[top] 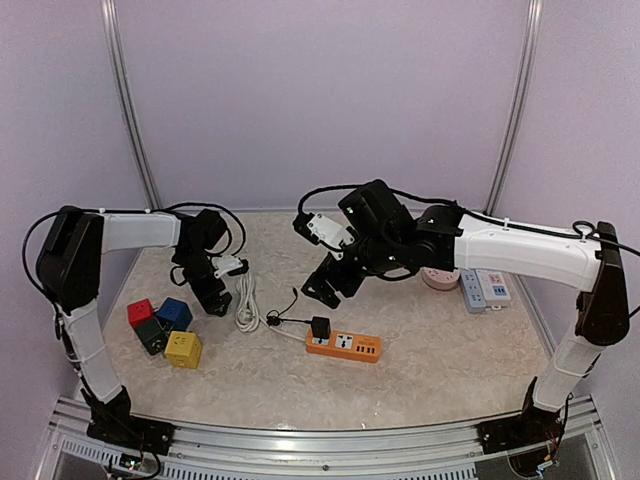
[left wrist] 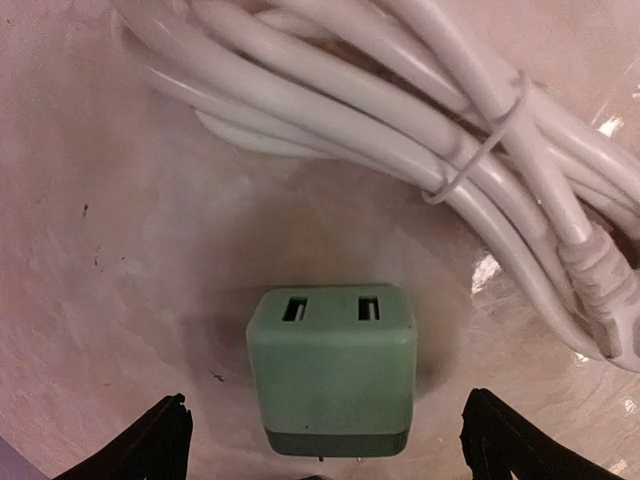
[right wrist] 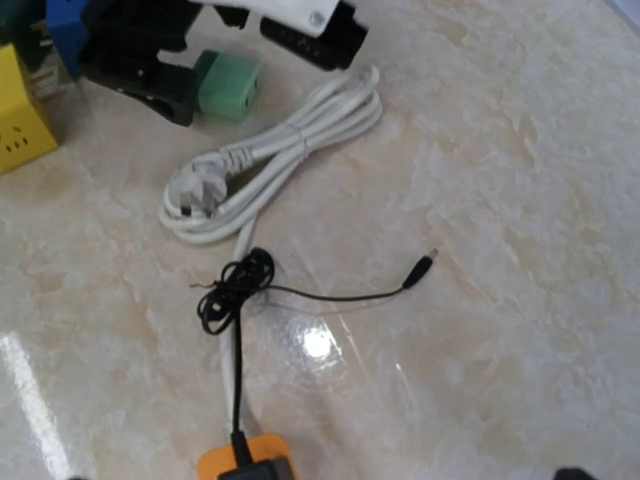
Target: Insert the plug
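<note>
A green plug (left wrist: pixel 332 370) with two slots on its far face lies on the marble tabletop. My left gripper (left wrist: pixel 325 452) straddles it, open, with one black fingertip (left wrist: pixel 165 442) on each side and a gap to the plug on both. From the right wrist view the same plug (right wrist: pixel 228 85) shows beside the left fingers (right wrist: pixel 150 85). The orange power strip (top: pixel 343 346) lies near the front middle with a black adapter (top: pixel 320 328) plugged into its left end. My right gripper (top: pixel 325 285) hovers open above the table behind the strip, holding nothing.
A bundled white cable (top: pixel 247 305) lies right of the left gripper. The adapter's thin black cord (right wrist: pixel 240 285) ends in a small barrel tip (right wrist: pixel 428 262). Red (top: pixel 140 311), blue (top: pixel 174 313), dark green (top: pixel 152 335) and yellow (top: pixel 183 349) cubes sit at left. More power strips (top: pixel 485 290) lie at right.
</note>
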Robot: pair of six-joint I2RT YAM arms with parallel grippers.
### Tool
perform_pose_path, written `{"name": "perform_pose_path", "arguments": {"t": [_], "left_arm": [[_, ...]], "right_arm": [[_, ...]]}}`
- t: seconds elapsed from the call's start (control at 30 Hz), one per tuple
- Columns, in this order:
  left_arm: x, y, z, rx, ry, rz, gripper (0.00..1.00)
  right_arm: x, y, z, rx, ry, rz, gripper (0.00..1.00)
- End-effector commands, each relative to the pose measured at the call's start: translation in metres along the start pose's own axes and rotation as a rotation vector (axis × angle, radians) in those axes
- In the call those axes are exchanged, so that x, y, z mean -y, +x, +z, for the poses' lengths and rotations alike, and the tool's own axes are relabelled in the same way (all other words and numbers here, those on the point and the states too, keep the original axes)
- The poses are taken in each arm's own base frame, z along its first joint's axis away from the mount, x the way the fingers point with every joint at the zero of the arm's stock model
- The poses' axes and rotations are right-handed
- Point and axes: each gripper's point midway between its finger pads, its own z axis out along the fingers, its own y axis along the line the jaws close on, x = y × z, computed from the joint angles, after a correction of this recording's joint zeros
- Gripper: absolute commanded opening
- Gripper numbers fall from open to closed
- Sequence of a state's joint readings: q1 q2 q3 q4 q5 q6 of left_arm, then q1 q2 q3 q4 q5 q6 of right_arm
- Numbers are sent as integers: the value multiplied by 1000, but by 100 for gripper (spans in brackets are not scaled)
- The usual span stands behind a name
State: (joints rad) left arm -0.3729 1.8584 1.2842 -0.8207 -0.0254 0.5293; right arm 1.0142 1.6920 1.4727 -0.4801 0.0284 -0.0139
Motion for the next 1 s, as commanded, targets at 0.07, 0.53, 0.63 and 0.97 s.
{"name": "perform_pose_path", "arguments": {"t": [0.07, 0.53, 0.63, 0.97], "left_arm": [[-12, 12, 22, -61, 11, -36, 80], [17, 2, 26, 31, 90, 65, 66], [12, -3, 24, 45, 71, 68, 65], [6, -7, 30, 55, 66, 89, 65]], "right_arm": [[-1, 11, -2, -10, 0, 11, 100], [-11, 13, 7, -11, -55, 12, 100], [-13, 14, 8, -15, -70, 43, 100], [-18, 17, 8, -18, -98, 45, 100]]}}
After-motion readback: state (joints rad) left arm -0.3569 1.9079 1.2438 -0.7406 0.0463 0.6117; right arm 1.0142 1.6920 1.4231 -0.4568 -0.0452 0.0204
